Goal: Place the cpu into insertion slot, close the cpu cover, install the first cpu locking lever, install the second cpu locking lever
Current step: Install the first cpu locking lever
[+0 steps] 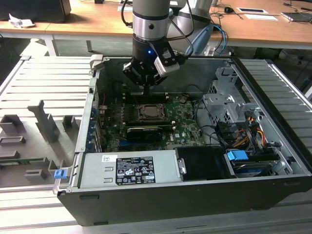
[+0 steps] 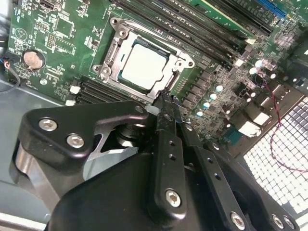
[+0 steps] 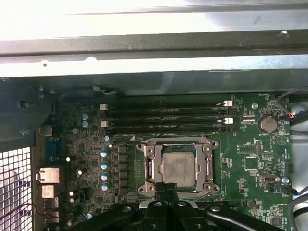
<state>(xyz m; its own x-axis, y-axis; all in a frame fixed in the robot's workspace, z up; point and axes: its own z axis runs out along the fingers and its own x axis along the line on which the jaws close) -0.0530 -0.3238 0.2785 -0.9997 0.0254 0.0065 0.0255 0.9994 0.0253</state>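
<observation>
The cpu [image 2: 144,66] lies flat in the insertion slot [image 2: 111,52] on the green motherboard, silver top up. The cpu cover [image 2: 179,68] is down around it, and the chip shows through its window. In the first wrist view the cpu [image 3: 178,167] sits framed by the cpu cover [image 3: 150,166]. My gripper [image 2: 166,98] is shut with nothing in it, its black fingertips just at the socket's edge. The exterior view has the gripper [image 1: 146,91] hanging a little above the back edge of the insertion slot [image 1: 152,112]. Whether the locking levers are latched I cannot tell.
Long black memory slots [image 3: 166,118] run beside the socket, and a coin cell [image 3: 267,124] lies near them. The case's back wall [image 1: 195,68] stands close behind the arm. A black card [image 1: 145,132], the power supply [image 1: 131,168] and a cabled drive cage [image 1: 229,117] crowd the case.
</observation>
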